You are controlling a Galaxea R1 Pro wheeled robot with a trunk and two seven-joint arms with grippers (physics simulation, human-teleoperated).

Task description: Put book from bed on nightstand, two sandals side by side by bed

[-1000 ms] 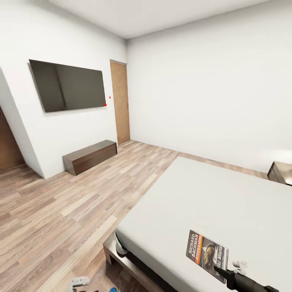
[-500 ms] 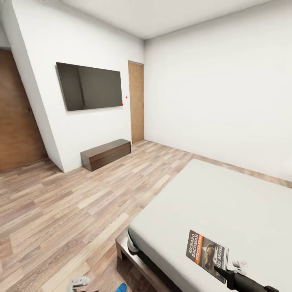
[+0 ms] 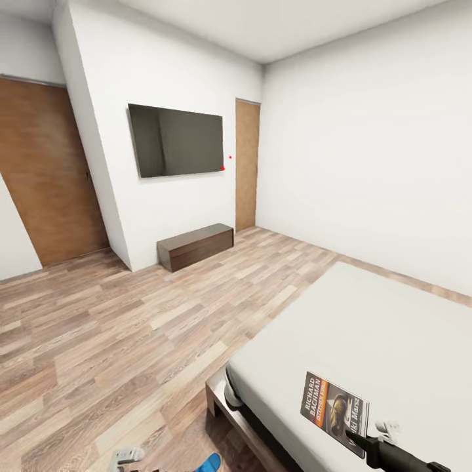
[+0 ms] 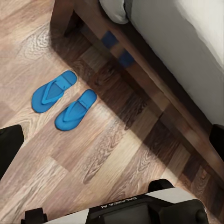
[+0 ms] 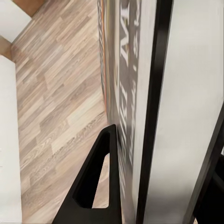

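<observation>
- Black fingers of the right gripper (image 3: 362, 440) clamp the lower edge of the thin dark paperback book with the orange band (image 3: 335, 410), held upright above the plain light grey mattress of the low dark-framed bed (image 3: 367, 341).
- From the right wrist, one black triangular finger (image 5: 99, 179) presses flat against the book's printed cover (image 5: 122, 93).
- At the left gripper (image 3: 128, 455), I cannot tell how the fingers stand.
- Two bright blue flat sandals (image 4: 64, 100) lie side by side on the brown wood-plank floor (image 3: 118, 341), near the bed's dark wooden rail (image 4: 154, 88).
- On the far white wall hangs a dark flat screen (image 3: 176, 140), with a long low dark brown cabinet (image 3: 195, 246) below it.
</observation>
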